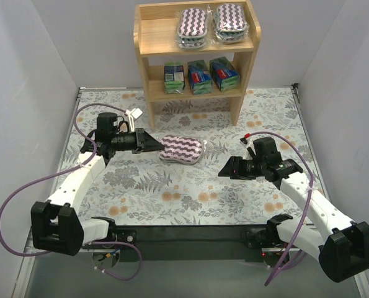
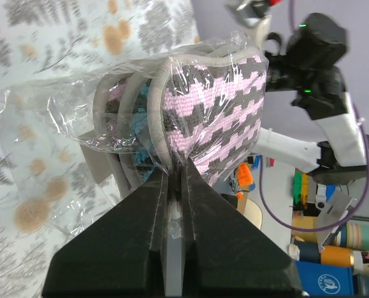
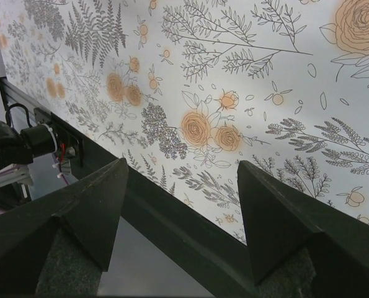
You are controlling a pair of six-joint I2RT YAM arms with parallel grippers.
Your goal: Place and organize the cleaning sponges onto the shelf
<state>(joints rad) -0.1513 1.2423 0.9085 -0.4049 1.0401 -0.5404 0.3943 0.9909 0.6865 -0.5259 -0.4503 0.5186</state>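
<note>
Left jaws shut on the wrapped edge of one striped pad [image 1: 183, 149] held up above the surface [image 1: 172, 186]; right jaws stand wide and empty, well apart from it. Beyond both jaws, the shelf [image 1: 153, 43] carries two more pads [image 1: 192, 25] [image 1: 231, 20] on top, three boxy packs [image 1: 173, 77] [image 1: 200, 77] [image 1: 224, 73] below

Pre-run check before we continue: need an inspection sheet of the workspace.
Surface: floral-print table cloth, flat.
Job's things: light wooden two-tier shelf; two clear-wrapped purple-and-white striped oval pads on its top tier; three green-blue-red boxy packs on its lower tier; third striped pad held up above mid-table, not yet shelved.
Clutter: nothing seen.
Hands: left hand shut on the third striped pad's edge; right hand open, empty.
Cables: purple cables looping beside both arms.
Surroundings: plain pale walls.
</note>
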